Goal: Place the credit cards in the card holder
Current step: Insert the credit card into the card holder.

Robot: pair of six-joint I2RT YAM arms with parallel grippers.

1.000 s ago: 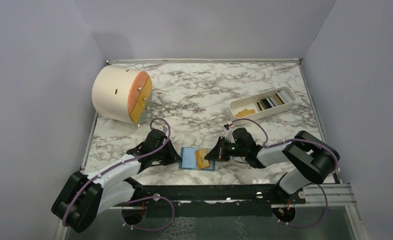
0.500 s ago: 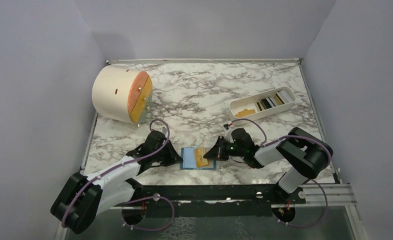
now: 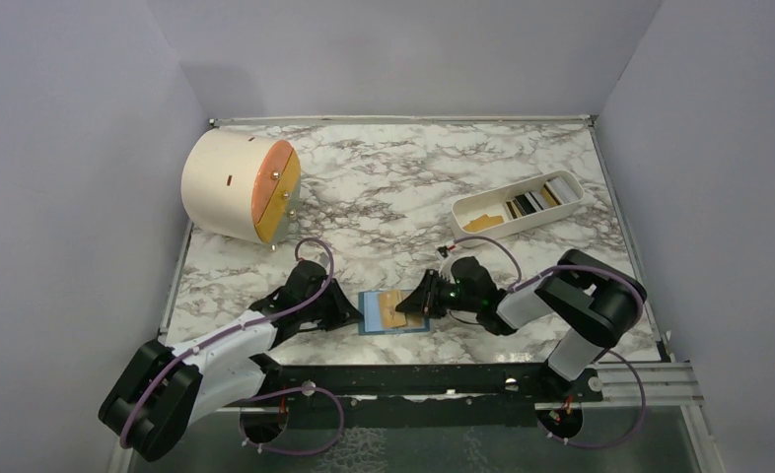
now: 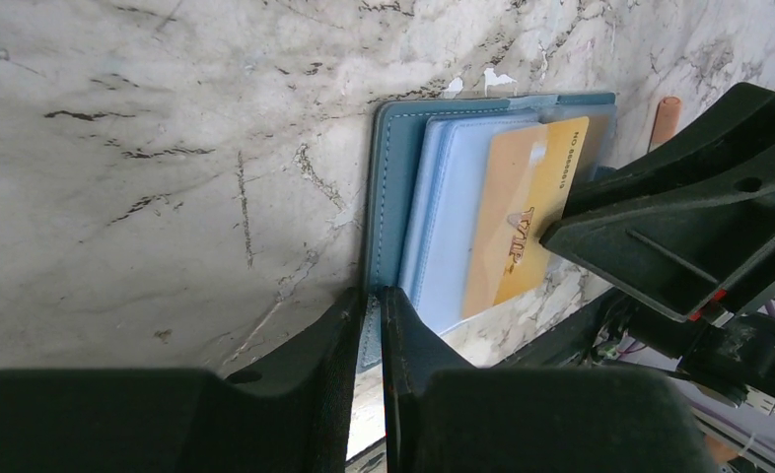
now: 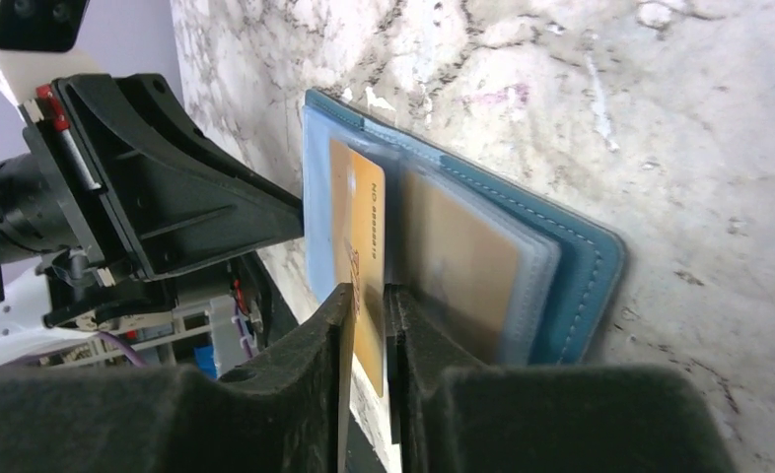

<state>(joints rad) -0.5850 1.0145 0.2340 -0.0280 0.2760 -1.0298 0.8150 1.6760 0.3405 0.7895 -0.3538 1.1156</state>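
The card holder is lying open at 6 o'clock on the table, near its front edge, with open marble toward 12. The left gripper is clamping its 9 o'clock edge. The right gripper is straddling the gold card; whether it is gripping, I cannot tell. The right wrist view is showing a second card under a clear sleeve. Overhead, the gold card's long axis is running roughly 12 to 6.
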